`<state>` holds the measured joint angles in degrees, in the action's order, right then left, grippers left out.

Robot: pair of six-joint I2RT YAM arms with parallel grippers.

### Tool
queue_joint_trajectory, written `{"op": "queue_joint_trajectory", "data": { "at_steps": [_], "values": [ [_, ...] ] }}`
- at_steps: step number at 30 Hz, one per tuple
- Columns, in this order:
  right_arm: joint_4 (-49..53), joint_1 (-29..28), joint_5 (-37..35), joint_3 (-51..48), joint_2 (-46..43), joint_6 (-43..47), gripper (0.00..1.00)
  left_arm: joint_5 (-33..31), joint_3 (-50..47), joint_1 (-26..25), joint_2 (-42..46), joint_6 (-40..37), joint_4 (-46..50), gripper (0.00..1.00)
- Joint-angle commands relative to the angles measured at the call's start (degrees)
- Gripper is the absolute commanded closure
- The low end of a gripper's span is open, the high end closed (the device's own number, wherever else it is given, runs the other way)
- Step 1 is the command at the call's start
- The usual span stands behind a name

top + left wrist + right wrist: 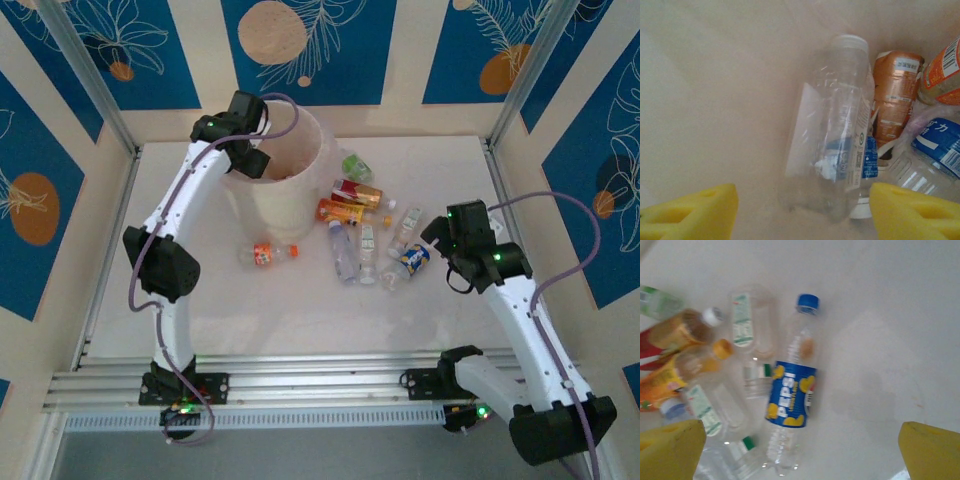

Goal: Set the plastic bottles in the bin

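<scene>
Left wrist view reveals perhaps four bottles (pixel 835 130) inside the bin (pixel 715 75).

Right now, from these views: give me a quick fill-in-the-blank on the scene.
1. The left gripper hangs open over a clear bottle lying inside the ____.
2. The right gripper is open above a blue-labelled bottle whose label reads ____.
3. Its cap is coloured ____.
Missing words: bin; Pepsi; blue.
</scene>
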<state>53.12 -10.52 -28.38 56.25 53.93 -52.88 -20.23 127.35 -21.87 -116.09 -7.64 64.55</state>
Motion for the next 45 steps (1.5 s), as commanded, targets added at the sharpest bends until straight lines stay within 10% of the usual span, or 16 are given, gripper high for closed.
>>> {"op": "queue_joint_trajectory", "data": {
  "at_steps": [1,20,45],
  "values": [
    [-1.91,3.37,6.71,-2.72,1.11,0.68,0.01,-2.26,1.76,0.46,1.93,-0.08,1.25,0.23],
    [-9.55,7.76,14.52,-5.45,16.54,4.46,0.09,7.65,-0.09,-0.95,13.41,3.66,-0.17,0.01],
    [-18.58,7.12,15.02,-5.24,33.58,5.94,0.19,18.47,-19.33,-1.10,30.96,12.20,-17.17,0.01]
  ]
}}
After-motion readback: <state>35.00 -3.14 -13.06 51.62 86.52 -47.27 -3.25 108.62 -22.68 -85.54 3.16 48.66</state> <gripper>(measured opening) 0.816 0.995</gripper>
